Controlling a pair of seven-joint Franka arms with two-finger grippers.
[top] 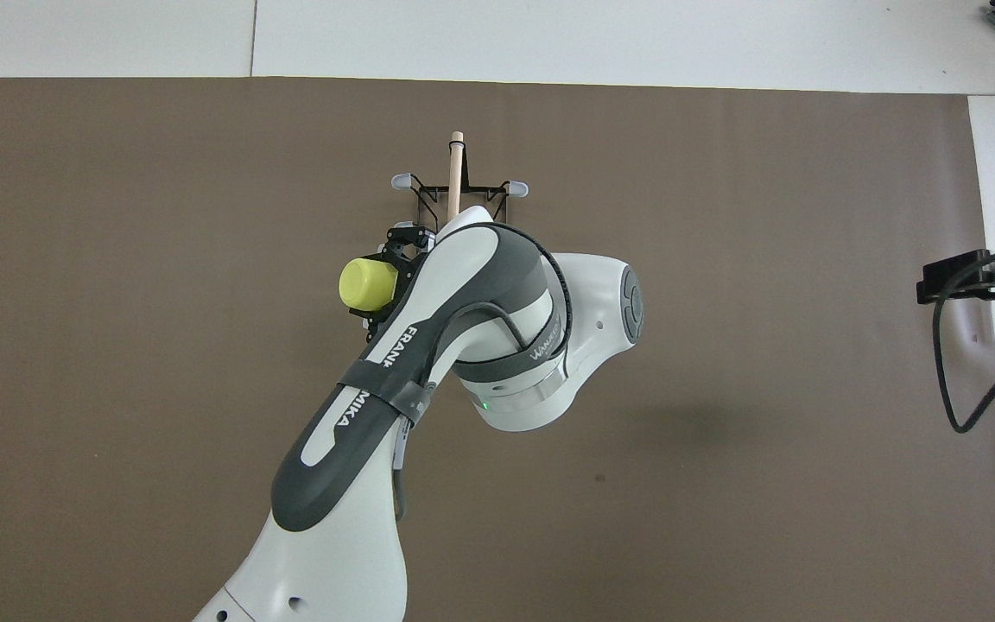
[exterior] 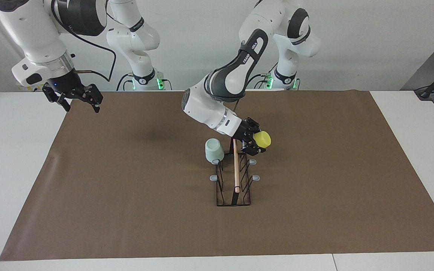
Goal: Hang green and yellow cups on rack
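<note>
The pale mint green plastic cup (exterior: pixel 214 149) hangs upturned on a prong of the black wire rack (exterior: pixel 234 180) at centre frame: half done. The left gripper (exterior: pixel 254 142) grasps the bright yellow plastic cup (exterior: pixel 262 139) beside the rack's wooden rod (exterior: pixel 236 169), unhung. The right gripper (exterior: pixel 77 96) waits upper left, fingers parted.

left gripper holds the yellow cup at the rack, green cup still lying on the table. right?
Not quite. In the facing view the green cup already hangs on the rack. The left gripper does hold the yellow cup there.
</note>
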